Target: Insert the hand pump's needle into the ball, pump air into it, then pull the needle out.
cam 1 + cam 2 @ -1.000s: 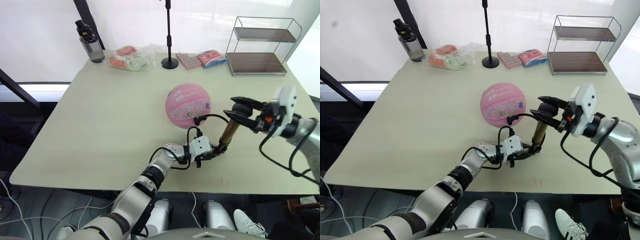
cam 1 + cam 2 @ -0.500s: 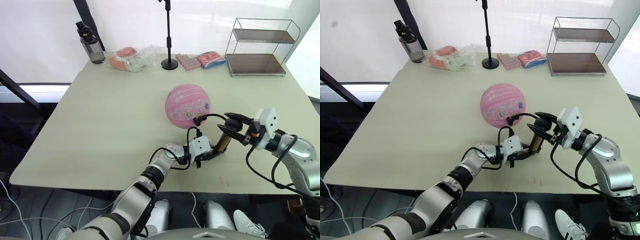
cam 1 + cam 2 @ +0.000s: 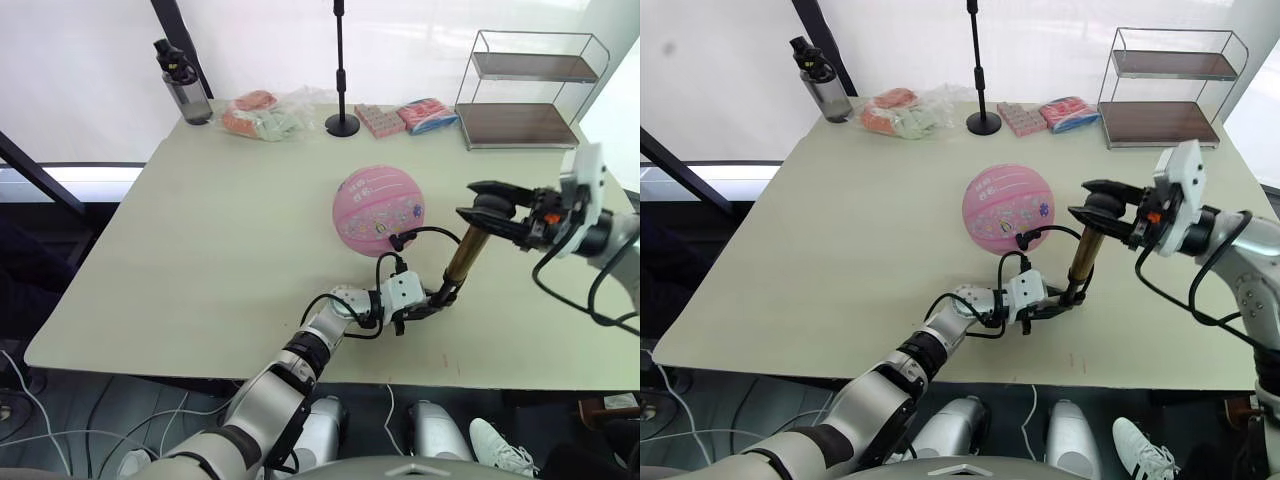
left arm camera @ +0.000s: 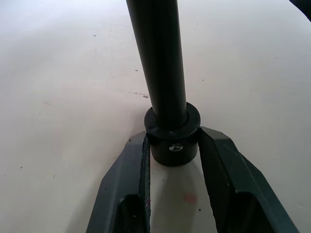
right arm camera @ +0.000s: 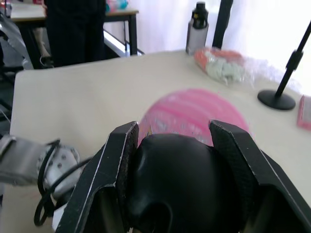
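The pink ball rests on the table's middle. Just right of it the hand pump stands tilted, a gold cylinder with a black base cap. My left gripper is shut on that base cap, one finger on each side. My right gripper is shut on the black T-handle at the pump's top. The thin black hose curves from the pump to a black fitting against the ball's near side. The needle is hidden there.
Along the table's far edge stand a water bottle, a plastic bag of items, a black stand, pink packets and a wire shelf. The table's front edge runs just behind my left forearm.
My right gripper pushed the T-handle and the cylinder down toward the base half a second ago and has now drawn them back up. The left gripper, the pump's base and the ball stayed put.
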